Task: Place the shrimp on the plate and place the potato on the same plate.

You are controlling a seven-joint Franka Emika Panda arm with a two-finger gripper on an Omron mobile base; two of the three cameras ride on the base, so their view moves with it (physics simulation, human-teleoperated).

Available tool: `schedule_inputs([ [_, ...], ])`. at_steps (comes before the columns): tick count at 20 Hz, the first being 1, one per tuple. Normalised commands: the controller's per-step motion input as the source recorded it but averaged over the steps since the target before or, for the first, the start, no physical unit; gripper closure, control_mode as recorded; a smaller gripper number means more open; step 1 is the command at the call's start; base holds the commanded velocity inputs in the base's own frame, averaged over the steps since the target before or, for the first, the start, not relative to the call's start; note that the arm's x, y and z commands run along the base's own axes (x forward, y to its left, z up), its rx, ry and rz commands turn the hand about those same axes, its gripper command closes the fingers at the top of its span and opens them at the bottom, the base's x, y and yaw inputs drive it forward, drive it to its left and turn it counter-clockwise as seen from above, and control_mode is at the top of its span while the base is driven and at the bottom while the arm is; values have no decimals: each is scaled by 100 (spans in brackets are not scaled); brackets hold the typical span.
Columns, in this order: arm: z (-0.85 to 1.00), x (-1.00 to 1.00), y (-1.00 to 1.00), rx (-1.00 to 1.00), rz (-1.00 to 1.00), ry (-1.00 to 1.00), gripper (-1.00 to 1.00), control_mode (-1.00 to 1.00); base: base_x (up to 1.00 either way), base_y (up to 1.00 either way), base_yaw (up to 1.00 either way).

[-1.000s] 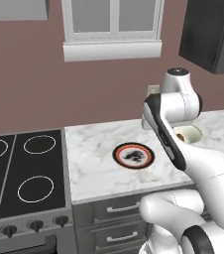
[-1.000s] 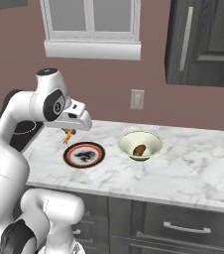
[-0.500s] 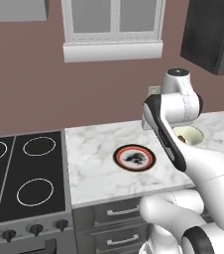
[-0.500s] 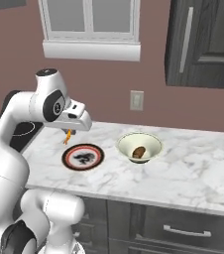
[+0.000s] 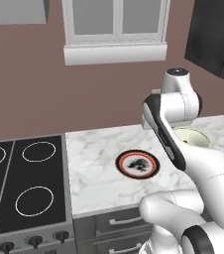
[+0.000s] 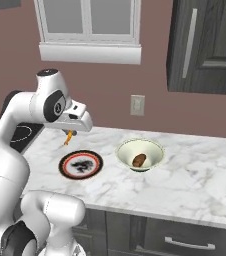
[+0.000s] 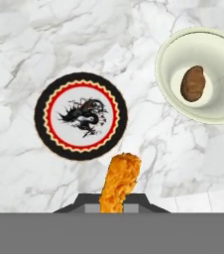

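Orange shrimp (image 7: 119, 182) pinched in the jaws, hanging just short of the plate (image 7: 81, 115); I'd centre it before letting go.

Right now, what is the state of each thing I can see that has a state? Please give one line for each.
end effector: shut on the shrimp, above the counter near the plate.
shrimp: held, lifted off the counter.
plate: flat on the counter, nothing on it.
potato: lying inside the bowl.
bowl: upright on the counter, beside the plate.
cabinet door: closed.
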Motion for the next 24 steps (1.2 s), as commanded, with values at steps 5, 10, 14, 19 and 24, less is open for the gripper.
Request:
schedule_inputs([
  [5,0,0,0,0,0,0,100,100,32,-4,0],
  [10,-2,26,0,0,0,0,100,-100,6,0,0],
  [14,-17,32,0,0,0,0,100,-100,0,0,0],
  [19,-25,32,0,0,0,0,100,-100,0,0,0],
  [24,-38,25,0,0,0,0,100,-100,0,0,0],
])
